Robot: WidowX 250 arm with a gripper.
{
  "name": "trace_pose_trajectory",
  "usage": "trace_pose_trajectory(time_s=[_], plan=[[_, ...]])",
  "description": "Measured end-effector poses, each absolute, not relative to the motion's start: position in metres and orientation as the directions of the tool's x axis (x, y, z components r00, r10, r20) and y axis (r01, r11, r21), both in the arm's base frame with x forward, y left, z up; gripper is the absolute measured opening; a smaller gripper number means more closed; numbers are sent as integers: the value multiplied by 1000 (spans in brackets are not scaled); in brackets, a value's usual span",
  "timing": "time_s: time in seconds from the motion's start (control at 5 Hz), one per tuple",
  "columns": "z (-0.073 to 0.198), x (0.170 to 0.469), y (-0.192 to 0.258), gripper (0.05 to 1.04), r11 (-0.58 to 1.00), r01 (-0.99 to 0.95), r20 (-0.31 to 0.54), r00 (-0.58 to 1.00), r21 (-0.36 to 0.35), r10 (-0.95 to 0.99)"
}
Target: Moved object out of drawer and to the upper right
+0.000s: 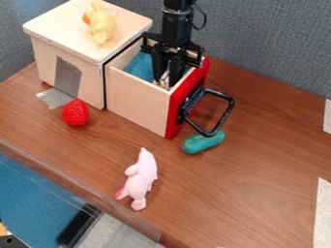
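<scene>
End effector [165, 79] within the open drawer [138, 102], at a pale object [163, 84], itself partly hidden; whether the grasp is released or clenched, I cannot tell.

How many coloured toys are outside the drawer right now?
4: a yellow toy on top of the wooden box, a red one in front of it, a teal one beside the drawer handle, and a pink one nearest the camera. Others could be hidden behind the box.
</scene>
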State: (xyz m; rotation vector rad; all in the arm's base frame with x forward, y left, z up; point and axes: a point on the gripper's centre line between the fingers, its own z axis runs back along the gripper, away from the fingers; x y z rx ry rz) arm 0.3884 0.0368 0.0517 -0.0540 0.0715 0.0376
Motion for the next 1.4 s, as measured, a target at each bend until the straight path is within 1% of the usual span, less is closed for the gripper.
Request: trace_pose_trajectory(time_s=[0.2, 0.4, 0.6, 0.8, 1.0, 1.2, 1.4], plan=[[84, 390, 38, 299, 998, -51, -6, 999, -42, 50], [126, 388, 24, 297, 999, -33, 95, 995, -39, 37], [152, 371, -19, 297, 998, 61, 146, 988, -31, -55], [158, 347, -58, 292, 987, 162, 160, 974, -7, -159], [140, 323, -84, 291, 973, 229, 110, 968, -16, -226], [116, 299, -114, 291, 949, 315, 67, 948, -25, -313], [88, 288, -133, 291, 932, 355, 63, 934, -68, -351]])
